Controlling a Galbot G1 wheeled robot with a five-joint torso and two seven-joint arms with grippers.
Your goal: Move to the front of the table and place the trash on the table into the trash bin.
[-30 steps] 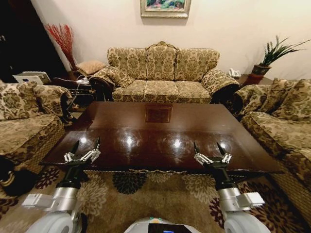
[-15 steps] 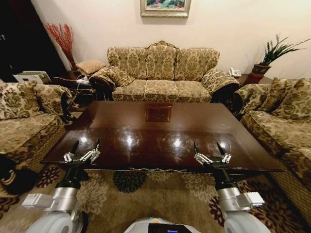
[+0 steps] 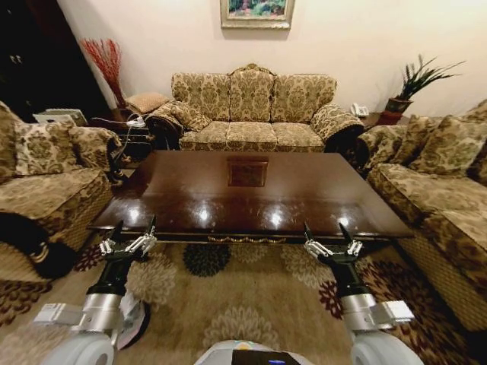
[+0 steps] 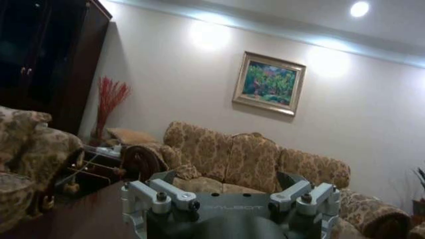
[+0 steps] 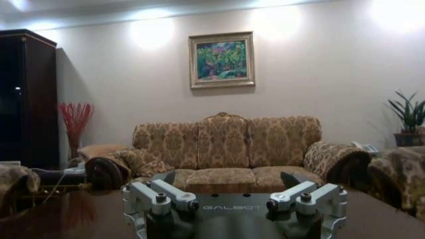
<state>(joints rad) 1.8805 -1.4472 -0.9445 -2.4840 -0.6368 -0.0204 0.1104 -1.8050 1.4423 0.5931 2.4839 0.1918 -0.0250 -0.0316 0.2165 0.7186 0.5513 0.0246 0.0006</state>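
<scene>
Patterned sofas (image 3: 253,110) ring the dark glossy tabletop (image 3: 251,194). Left gripper (image 3: 135,230) hovers wide open over the carpet (image 3: 228,296) before its near edge; right gripper (image 3: 329,232) likewise, fingers spread wide.

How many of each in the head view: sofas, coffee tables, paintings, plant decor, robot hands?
Patterned sofas: 3
Coffee table: 1
Framed painting: 1
Potted green plant: 1
Bunch of red stems: 1
Hands, left hand and right hand, both open: 2
Total: 9
</scene>
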